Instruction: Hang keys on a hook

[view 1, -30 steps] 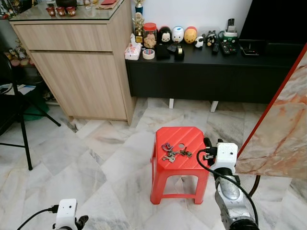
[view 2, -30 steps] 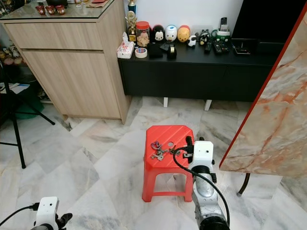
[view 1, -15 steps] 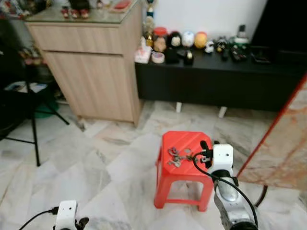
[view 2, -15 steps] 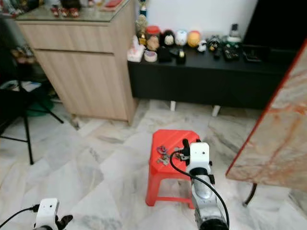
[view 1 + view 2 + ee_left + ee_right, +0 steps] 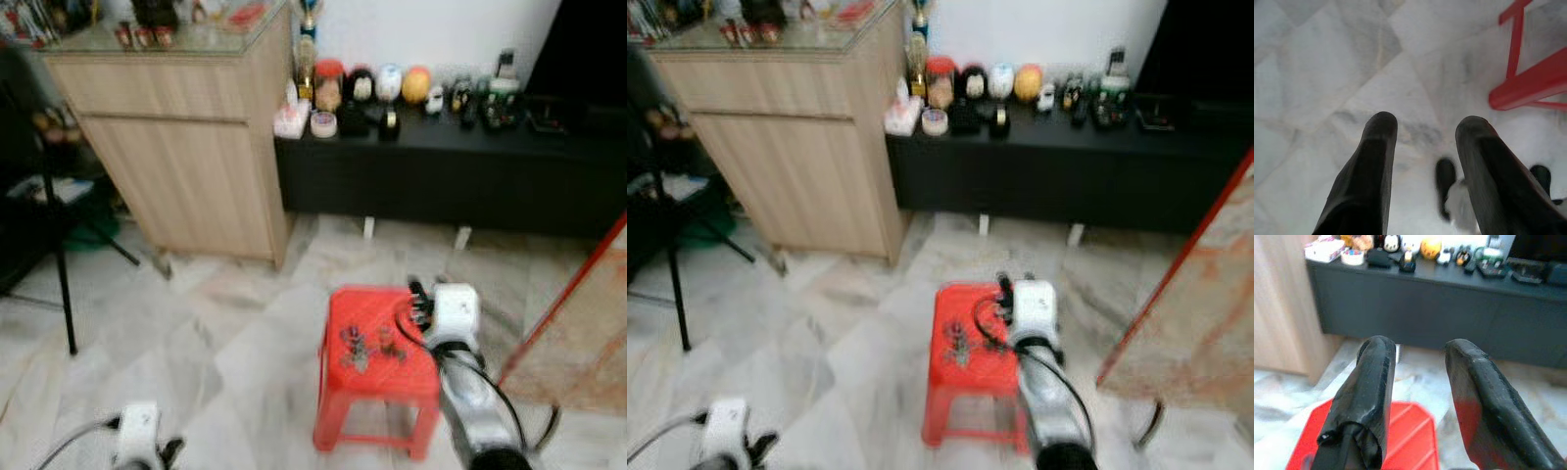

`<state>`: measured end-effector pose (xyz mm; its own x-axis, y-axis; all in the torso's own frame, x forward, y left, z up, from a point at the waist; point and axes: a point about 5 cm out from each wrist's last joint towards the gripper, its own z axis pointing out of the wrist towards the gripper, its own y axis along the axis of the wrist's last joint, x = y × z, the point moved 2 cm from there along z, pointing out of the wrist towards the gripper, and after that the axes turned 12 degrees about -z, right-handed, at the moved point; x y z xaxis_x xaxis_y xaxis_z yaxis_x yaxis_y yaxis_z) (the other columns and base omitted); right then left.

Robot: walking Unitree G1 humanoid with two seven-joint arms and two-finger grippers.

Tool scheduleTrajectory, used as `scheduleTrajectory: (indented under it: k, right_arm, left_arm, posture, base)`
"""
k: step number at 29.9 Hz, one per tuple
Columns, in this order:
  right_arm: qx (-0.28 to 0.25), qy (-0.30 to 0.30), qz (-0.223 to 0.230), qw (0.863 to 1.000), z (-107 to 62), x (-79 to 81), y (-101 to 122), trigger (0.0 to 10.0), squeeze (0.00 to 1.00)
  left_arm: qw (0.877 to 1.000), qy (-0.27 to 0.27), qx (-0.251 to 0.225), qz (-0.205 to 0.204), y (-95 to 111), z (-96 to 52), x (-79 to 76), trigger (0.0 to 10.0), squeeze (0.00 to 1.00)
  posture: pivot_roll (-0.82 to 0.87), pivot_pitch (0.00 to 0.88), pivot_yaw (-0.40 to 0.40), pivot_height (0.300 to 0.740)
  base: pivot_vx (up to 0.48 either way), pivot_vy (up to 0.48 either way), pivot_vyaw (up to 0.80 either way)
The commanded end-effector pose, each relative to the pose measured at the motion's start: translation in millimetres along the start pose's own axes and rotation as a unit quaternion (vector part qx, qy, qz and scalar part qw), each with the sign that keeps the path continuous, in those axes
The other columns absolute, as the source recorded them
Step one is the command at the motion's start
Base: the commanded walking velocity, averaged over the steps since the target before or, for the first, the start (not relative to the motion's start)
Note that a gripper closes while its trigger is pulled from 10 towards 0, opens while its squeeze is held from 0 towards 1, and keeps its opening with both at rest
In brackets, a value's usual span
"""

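A bunch of keys [image 5: 367, 345] lies on top of a red plastic stool [image 5: 351, 309] standing on the marble floor. My right gripper [image 5: 419, 296] hovers open over the stool's far right corner, a little beyond the keys, with nothing between its fingers. In the right wrist view the open gripper [image 5: 1415, 350] points over the stool's top [image 5: 1408, 431] toward the black console. My left gripper [image 5: 1425, 125] hangs low and open above the floor, with a stool leg [image 5: 1528, 83] off to one side. The picture is blurred.
A light wooden cabinet [image 5: 186, 147] stands at the back left. Beside it is a low black console [image 5: 460, 162] carrying figurines and small items. A marble slab with a red edge [image 5: 578, 333] leans at the right. A black folding chair's leg [image 5: 59, 284] is at the left.
The camera has shifted and blurred, so the stool sits lower in the picture. The keys still lie on the stool, and my right gripper stays over its far right corner.
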<state>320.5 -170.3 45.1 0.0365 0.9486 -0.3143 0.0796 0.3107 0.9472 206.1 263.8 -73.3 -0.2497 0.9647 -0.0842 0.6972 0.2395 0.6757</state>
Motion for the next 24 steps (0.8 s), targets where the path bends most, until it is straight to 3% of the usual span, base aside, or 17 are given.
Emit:
scheduleTrajectory:
  k: [1,4,12,24]
  right_arm:
    - [-0.008,0.017,0.006,1.0,0.9,13.1,6.4,10.0,0.0]
    - [-0.009,0.021,0.007,1.0,1.0,14.8,7.0,10.0,0.0]
    - [-0.012,0.028,0.007,1.0,0.8,16.5,8.3,10.0,0.0]
    - [-0.008,0.019,0.021,1.0,2.0,13.0,7.8,10.0,0.0]
  left_arm:
    - [1.0,0.017,0.007,0.001,-2.1,-3.1,12.3,10.0,0.0]
    - [1.0,0.016,0.009,0.006,-1.5,-2.9,12.3,10.0,0.0]
    - [1.0,0.015,0.009,0.004,-1.2,-2.7,11.8,10.0,0.0]
    - [1.0,0.014,0.008,0.004,-0.3,-2.3,10.9,10.0,0.0]
  posture:
    - [0.06,0.049,0.02,0.74]
    - [0.05,0.057,0.021,0.74]
    - [0.06,0.058,0.02,0.74]
    - [0.05,0.061,0.02,0.74]
  base:
    - [0.281,0.0,0.0]
    - [0.094,0.0,0.0]
    - [0.0,0.0,0.72]
    - [0.0,0.0,0.0]
